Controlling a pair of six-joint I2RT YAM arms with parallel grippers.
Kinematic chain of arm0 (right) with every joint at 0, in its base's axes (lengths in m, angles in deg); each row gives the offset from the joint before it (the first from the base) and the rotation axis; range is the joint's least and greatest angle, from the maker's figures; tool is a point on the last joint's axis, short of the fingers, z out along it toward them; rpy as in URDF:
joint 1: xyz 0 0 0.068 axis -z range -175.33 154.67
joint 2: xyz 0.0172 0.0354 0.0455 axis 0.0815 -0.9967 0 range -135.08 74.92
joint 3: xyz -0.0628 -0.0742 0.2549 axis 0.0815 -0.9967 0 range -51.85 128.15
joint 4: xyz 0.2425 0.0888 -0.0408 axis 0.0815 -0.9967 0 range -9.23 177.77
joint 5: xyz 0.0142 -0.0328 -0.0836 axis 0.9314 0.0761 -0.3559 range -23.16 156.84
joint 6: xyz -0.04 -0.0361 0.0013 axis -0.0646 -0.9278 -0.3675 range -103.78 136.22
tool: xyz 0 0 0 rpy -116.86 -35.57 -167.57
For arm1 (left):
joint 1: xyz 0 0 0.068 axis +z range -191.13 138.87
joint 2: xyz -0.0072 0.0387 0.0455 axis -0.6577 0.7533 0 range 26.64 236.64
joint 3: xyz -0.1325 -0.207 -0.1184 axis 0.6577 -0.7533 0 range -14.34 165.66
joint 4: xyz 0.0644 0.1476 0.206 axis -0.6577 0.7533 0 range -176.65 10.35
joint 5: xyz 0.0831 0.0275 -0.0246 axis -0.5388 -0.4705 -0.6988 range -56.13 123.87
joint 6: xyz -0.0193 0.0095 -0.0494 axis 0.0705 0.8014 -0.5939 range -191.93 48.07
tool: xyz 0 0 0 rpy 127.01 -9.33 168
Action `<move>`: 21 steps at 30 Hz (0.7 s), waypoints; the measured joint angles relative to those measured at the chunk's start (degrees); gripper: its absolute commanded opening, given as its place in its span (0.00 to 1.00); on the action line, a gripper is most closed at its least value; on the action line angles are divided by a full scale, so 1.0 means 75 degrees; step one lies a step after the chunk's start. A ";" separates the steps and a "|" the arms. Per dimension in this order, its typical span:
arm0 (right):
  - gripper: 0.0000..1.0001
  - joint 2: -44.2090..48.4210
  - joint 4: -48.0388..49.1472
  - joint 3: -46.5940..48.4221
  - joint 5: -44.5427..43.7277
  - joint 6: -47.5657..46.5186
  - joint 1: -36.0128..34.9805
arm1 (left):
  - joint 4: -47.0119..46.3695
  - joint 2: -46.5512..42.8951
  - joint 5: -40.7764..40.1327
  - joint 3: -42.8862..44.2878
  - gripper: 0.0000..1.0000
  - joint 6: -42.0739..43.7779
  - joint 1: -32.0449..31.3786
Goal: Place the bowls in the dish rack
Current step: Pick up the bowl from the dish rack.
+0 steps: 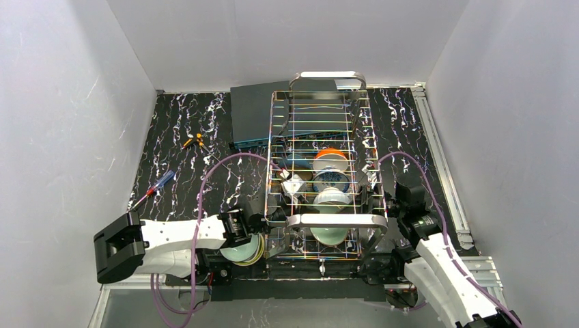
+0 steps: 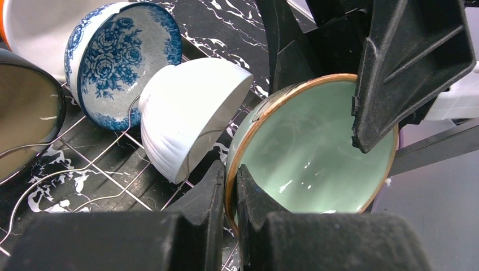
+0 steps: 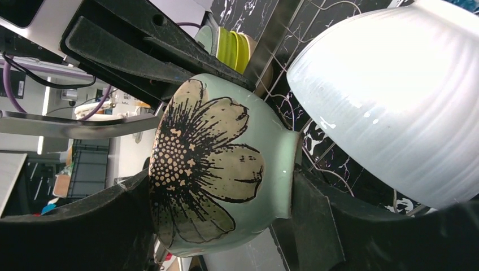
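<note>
Black left gripper [image 2: 230, 176], pinched on the rim of the pale green flower-painted bowl [image 2: 308, 149] at the near end of the steel wire dish rack [image 1: 341, 220]; right gripper [image 3: 221, 191] brackets it, grip not discernible. Release should be withheld until the rack supports it.

left gripper [image 2: 231, 189] pinched, right gripper [image 3: 221, 191] wide

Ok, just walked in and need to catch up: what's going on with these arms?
Two arms are loading bowls into the dish rack. The left gripper pinches the rim of a pale green bowl at the rack's near end; the right gripper has its fingers either side of it, grip unclear. A white bowl and a blue-patterned bowl already stand in the rack; more stacked bowls wait beside it.
</note>
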 measured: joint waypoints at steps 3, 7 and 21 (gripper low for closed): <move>0.10 -0.0064 -0.0294 0.0146 -0.0032 -0.0271 0.0000 | -0.0012 0.0050 -0.0102 0.0020 0.00 0.0032 -0.0029; 0.01 -0.0187 -0.0880 0.0536 -0.0178 -0.0804 -0.0006 | -0.0064 0.0055 -0.0181 0.0029 0.08 0.0035 -0.0041; 0.01 0.0187 -0.2046 0.1035 -0.1454 -0.2425 -0.0035 | 0.0026 -0.0224 -0.0323 0.0012 0.71 -0.0032 -0.0041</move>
